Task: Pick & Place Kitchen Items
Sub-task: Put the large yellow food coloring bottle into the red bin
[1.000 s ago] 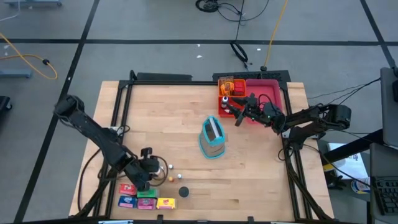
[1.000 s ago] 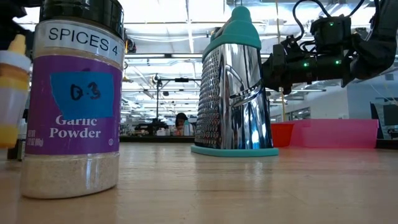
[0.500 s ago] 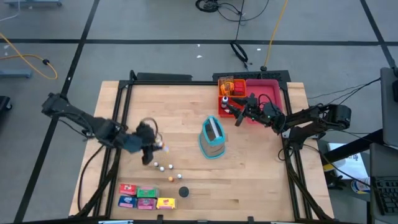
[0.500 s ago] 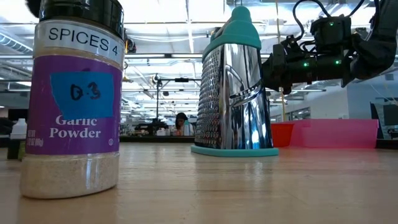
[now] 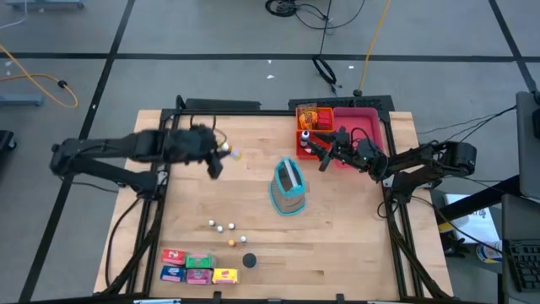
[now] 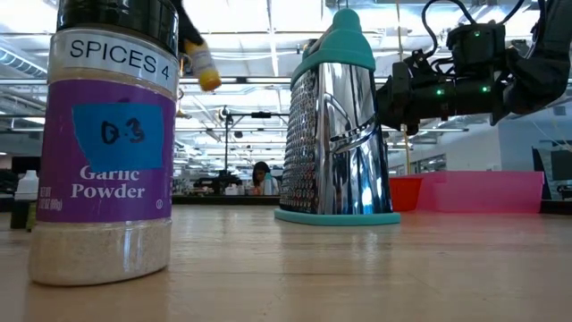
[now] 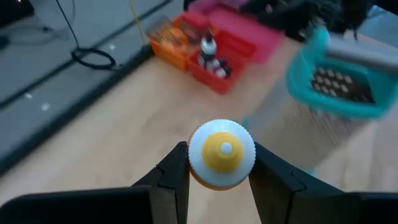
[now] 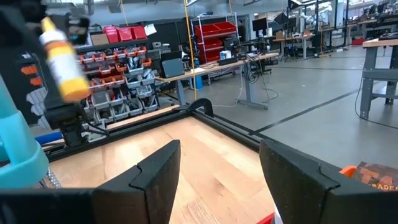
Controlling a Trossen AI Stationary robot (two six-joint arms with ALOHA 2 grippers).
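Note:
A small orange bottle (image 7: 221, 152) with a white ribbed cap and a yellow centre hangs high over the table's left half, my left gripper (image 5: 221, 154) shut on it. It also shows in the low view (image 6: 204, 72) and the right wrist view (image 8: 62, 56). My right gripper (image 5: 325, 152) stands open over the red bin (image 5: 314, 145) at the far right, with nothing between its fingers (image 8: 155, 171). Several small coloured boxes (image 5: 198, 268) and small balls (image 5: 221, 226) lie on the table near the front left. A garlic powder jar (image 6: 107, 143) stands upright beside them. My left gripper pinches the bottle between its two fingers, one on each side of the body just under the cap (image 7: 217, 184). The fingers slant downward from the table's left. The bottle is lifted clear of the table and tilted, cap end uppermost.
A steel grater (image 5: 288, 187) with a teal top and base stands upright at mid-table. An orange tray (image 5: 309, 114) and a pink tray (image 5: 363, 127) sit at the far right edge, the red bin holding small bottles. A black frame (image 5: 219, 105) borders the table.
My left gripper has swung from beside the coloured boxes at the front left up and toward the far edge, carrying the small bottle, which has risen well clear of the table. The wrist has rolled on the way.

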